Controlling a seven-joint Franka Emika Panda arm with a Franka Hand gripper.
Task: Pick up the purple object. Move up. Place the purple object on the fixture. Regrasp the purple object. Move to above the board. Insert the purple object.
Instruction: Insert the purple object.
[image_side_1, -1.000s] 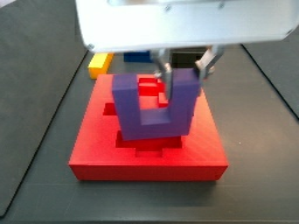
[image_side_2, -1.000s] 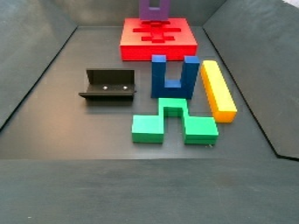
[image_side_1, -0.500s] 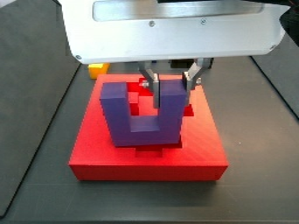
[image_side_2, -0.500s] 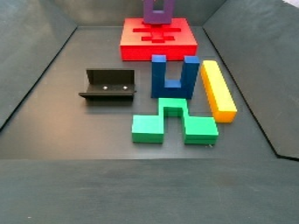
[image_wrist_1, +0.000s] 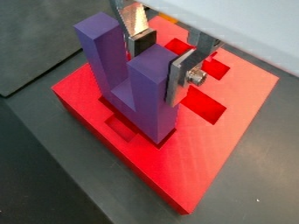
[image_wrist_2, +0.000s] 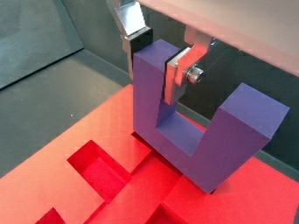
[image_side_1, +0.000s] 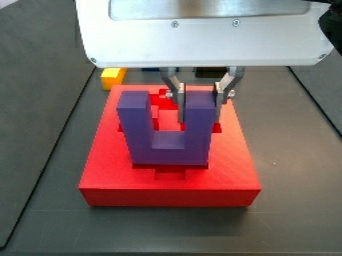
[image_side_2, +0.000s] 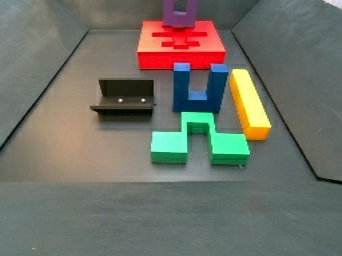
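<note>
The purple object stands upright, prongs up, over the slot near one edge of the red board. Its base sits at the cross-shaped cutouts; I cannot tell how deep it sits. My gripper hangs from above and is shut on one prong, with a silver finger on each side. Both wrist views show this grip, gripper on the purple object, and gripper on the purple object. In a side view the purple object shows at the far end of the board. The fixture stands empty.
A darker blue U-shaped block stands in front of the board, with a yellow bar beside it and a green block nearer. The yellow bar's end shows behind the board. Dark walls ring the floor.
The purple object was tilted and higher a second ago. It has come upright and moved down onto the board, still in the gripper; it barely moved over the last half second.
</note>
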